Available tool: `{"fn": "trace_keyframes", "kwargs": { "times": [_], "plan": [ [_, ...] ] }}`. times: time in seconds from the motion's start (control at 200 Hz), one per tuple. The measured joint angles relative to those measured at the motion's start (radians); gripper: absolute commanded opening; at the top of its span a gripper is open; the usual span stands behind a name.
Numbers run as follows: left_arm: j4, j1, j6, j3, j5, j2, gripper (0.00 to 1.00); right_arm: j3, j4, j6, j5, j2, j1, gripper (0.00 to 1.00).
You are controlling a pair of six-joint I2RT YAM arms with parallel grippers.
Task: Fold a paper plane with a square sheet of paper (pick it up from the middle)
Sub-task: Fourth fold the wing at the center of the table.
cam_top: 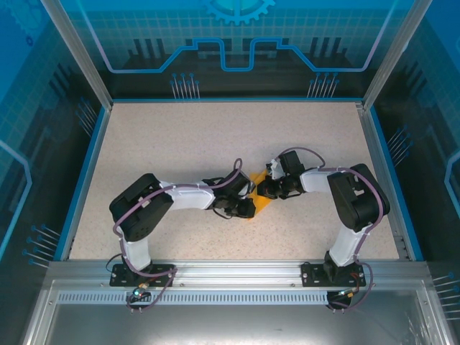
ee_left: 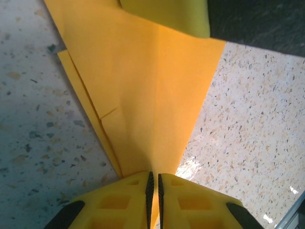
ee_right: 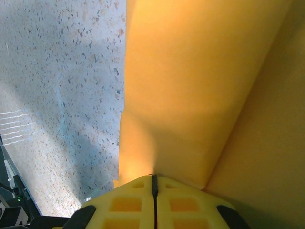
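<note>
The orange sheet of paper (cam_top: 261, 198) lies folded into a tapering, layered wedge with a centre crease at mid-table, between both grippers. My left gripper (cam_top: 248, 208) is at its near-left end. In the left wrist view the jaws (ee_left: 154, 175) are slightly open around the narrow end of the paper (ee_left: 143, 95), which runs between the black pads. My right gripper (cam_top: 267, 188) is at the far-right end. In its wrist view the jaws (ee_right: 153, 177) are pressed shut on an edge of the paper (ee_right: 186, 86). A yellow finger of the right gripper (ee_left: 167, 14) rests on the sheet's far end.
The speckled beige table (cam_top: 215, 136) has a blue rim (cam_top: 92, 154) and aluminium posts at its corners. Both arms' elbows bend outward on either side of the paper. A metal rail (cam_top: 230, 269) runs along the near edge, by the arm bases.
</note>
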Motion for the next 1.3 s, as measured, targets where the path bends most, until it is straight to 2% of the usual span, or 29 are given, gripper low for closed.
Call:
{"fn": "trace_keyframes", "kwargs": {
  "times": [0.715, 1.08, 1.301],
  "plan": [
    [-0.038, -0.024, -0.016, -0.023, 0.000, -0.032, 0.15, 0.000, -0.008, -0.011, -0.011, 0.000, 0.000, 0.06],
    [-0.039, -0.024, -0.016, -0.026, -0.002, -0.032, 0.11, 0.000, -0.009, -0.015, -0.011, 0.000, 0.000, 0.06],
    [-0.143, -0.026, -0.016, 0.000, 0.069, -0.049, 0.11, 0.000, -0.009, -0.015, -0.013, 0.000, 0.000, 0.06]
  ]
}}
